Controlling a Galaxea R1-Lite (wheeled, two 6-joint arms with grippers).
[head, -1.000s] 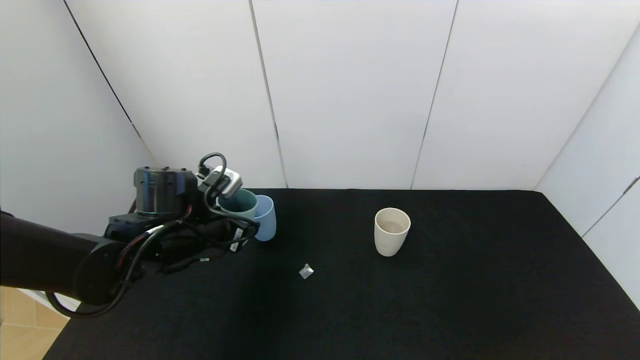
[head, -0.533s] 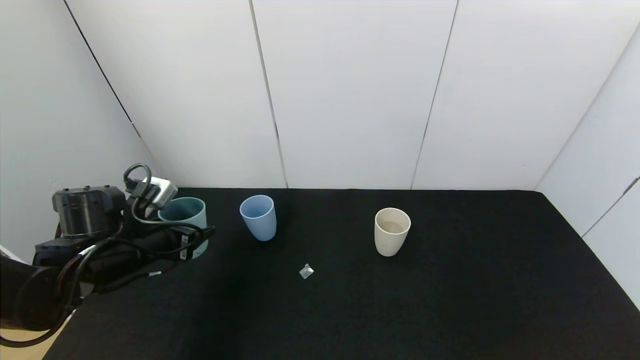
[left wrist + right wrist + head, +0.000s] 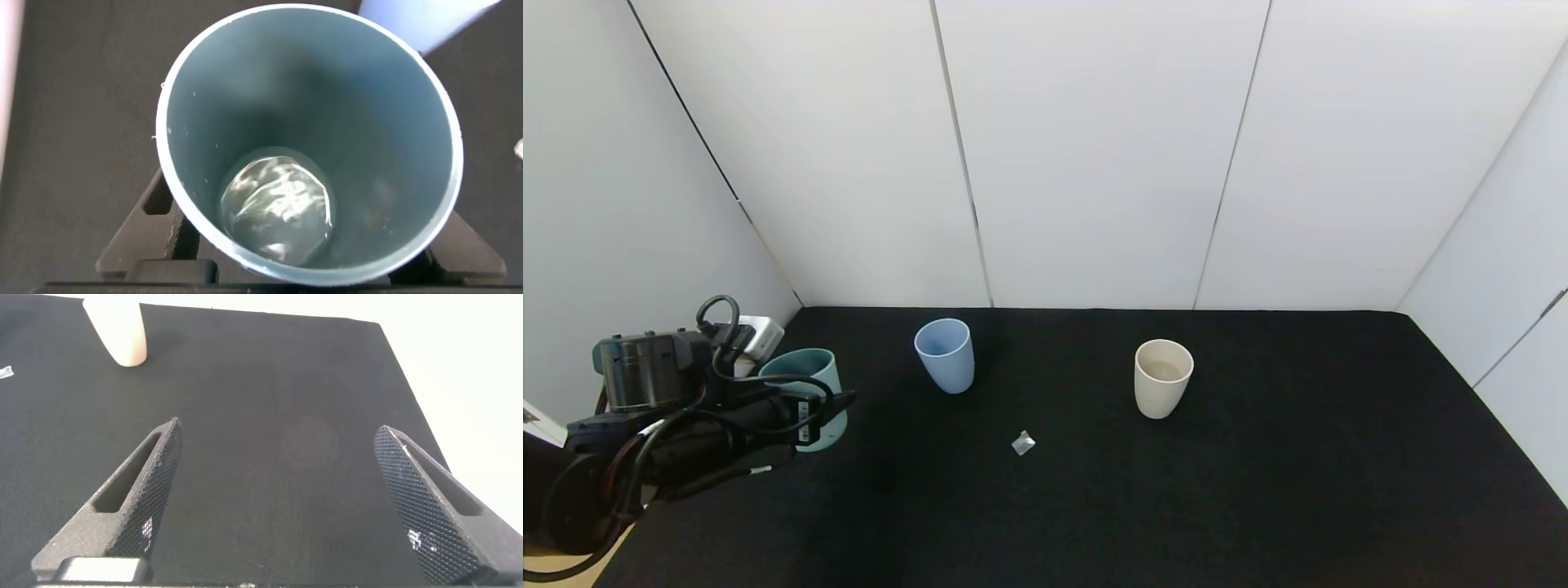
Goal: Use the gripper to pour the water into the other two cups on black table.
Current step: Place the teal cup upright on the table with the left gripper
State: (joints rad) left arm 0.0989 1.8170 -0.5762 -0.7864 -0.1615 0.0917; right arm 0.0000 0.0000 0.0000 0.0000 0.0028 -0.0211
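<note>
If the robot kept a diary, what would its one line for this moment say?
left gripper: shut on teal cup, upright, table's left edge | water: little left inside | blue cup, beige cup: standing | right gripper: open, idle

A robot test booth, walled in white and floored with a black worktop.

Plain white wall panels (image 3: 1094, 147) with thin dark seams close in the rear and both sides of the frame, boxing a matte black cloth-textured worktop (image 3: 1176, 506). Three plastic tumblers are set out as props: teal-green (image 3: 805, 384) at lower left, light blue (image 3: 945, 354) left of centre, cream-beige (image 3: 1162, 377) right of centre. A cabled robot arm (image 3: 662, 433) enters at lower left. No household furnishings show; a strip of tan floor (image 3: 556, 567) appears in the bottom-left corner.
</note>
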